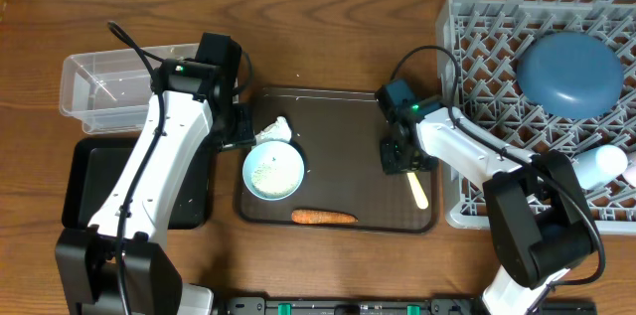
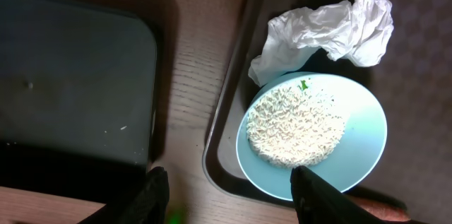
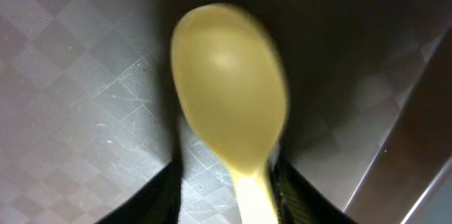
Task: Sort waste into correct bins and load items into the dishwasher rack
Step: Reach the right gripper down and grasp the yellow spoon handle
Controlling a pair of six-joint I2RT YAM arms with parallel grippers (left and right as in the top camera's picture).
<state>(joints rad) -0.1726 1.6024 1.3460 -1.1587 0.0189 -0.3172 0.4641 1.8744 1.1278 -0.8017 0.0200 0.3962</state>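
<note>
No lettering, label, brand mark, number or sign legible in any view.

Surfaces checked, all plain:
- grey rack (image 1: 467, 17)
- clear tub (image 1: 79, 96)
- black tray (image 1: 84, 181)
- brown tray (image 1: 338, 126)
- light blue bowl (image 2: 360, 146)
- yellow spoon (image 3: 229, 75)
- wooden bench (image 1: 328, 17)

Arm housings in the overhead view are too small to resolve any fine print.
</note>
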